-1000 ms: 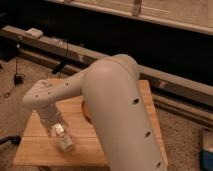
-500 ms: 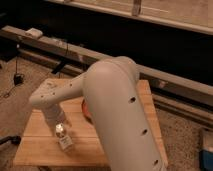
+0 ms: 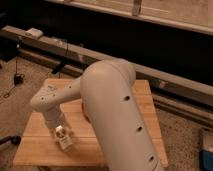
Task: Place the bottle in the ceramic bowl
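Observation:
The bottle (image 3: 64, 142), small and whitish with a pale label, is on the wooden table (image 3: 40, 150) near its front left. My gripper (image 3: 59, 131) points down right over the bottle's top end and touches or nearly touches it. The ceramic bowl (image 3: 83, 111) shows only as a thin orange sliver at the table's middle, to the right of the gripper. My thick white arm (image 3: 115, 115) hides the rest of it.
My white arm covers the middle and right of the table. A long metal rail (image 3: 165, 82) runs behind the table. Cables and a small black box (image 3: 18, 79) lie on the floor at the left. A blue object (image 3: 207, 150) sits on the floor at the right.
The wrist has shifted slightly to the right. The gripper and the bottle stay in nearly the same spot on the table.

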{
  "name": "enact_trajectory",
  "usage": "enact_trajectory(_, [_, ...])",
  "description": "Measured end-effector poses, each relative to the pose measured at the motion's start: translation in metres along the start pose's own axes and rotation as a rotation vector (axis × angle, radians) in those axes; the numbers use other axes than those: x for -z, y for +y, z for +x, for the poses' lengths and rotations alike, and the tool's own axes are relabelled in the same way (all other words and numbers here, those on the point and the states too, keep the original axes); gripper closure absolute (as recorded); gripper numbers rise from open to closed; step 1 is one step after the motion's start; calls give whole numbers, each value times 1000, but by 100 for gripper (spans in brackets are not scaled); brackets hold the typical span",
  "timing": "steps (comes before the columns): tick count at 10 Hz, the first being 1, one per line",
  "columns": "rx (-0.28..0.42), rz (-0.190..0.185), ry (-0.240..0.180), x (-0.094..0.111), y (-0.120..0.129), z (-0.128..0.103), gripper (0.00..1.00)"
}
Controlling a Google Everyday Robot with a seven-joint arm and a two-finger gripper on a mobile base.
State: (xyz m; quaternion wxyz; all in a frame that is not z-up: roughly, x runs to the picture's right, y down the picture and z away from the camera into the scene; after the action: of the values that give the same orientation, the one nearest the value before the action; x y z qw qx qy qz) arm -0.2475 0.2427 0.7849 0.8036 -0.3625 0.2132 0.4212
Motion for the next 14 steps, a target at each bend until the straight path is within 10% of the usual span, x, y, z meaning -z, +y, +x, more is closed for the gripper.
enact_trajectory(3, [1,5,22,-12,1,0,37])
enact_trajectory(8, [-23,35,13,-7,-6,5,80])
enact_trajectory(10, [-34,37,-24,23,-11,8,99])
enact_trajectory(14, [-93,45,-109,102,-50,5,100])
